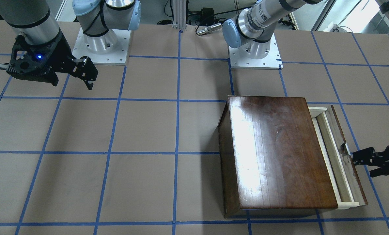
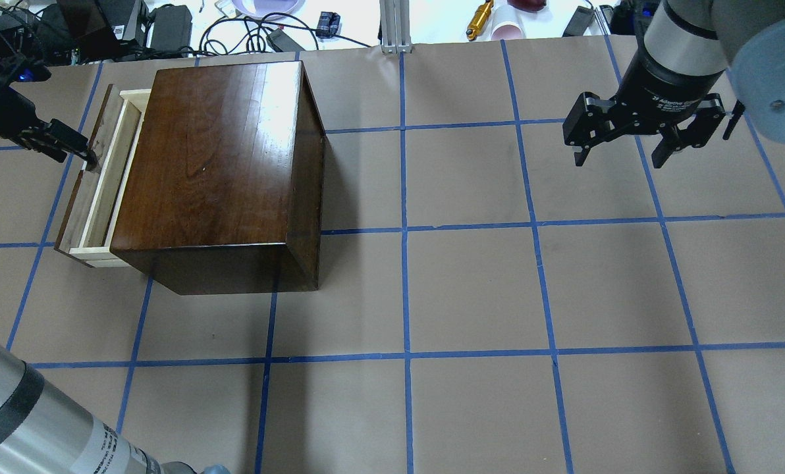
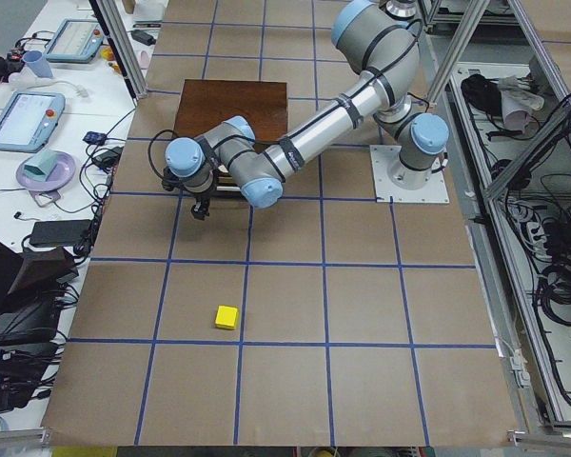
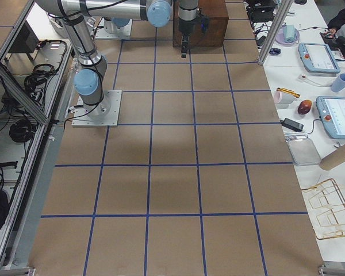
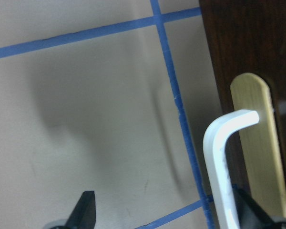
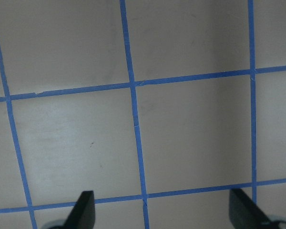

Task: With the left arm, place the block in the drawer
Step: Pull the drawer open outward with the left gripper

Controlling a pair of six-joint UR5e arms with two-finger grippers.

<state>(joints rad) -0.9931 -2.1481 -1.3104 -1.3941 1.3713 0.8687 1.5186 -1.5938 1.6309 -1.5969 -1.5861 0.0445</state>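
Looking over the taped table (image 2: 471,289), we count 1 yellow block (image 3: 226,317), lying well apart from the 1 dark wooden box (image 2: 215,151), whose 1 drawer (image 2: 96,197) stands partly pulled out. Of the 2 grippers, the left gripper (image 1: 356,159) sits at the drawer's front, jaws spread, with the metal pull (image 5: 219,157) just inside 1 fingertip; the right gripper (image 2: 620,158) hangs wide-spread above the table, far off. The overhead view cuts the block to a sliver.

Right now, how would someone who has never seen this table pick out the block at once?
Start at the glossy dark-brown wooden box on the blue-taped table, whose drawer stands partly open. Out past the drawer front, alone in a grid square well clear of the box, lies the block: a small bright yellow cube, the only yellow thing on the brown paper.
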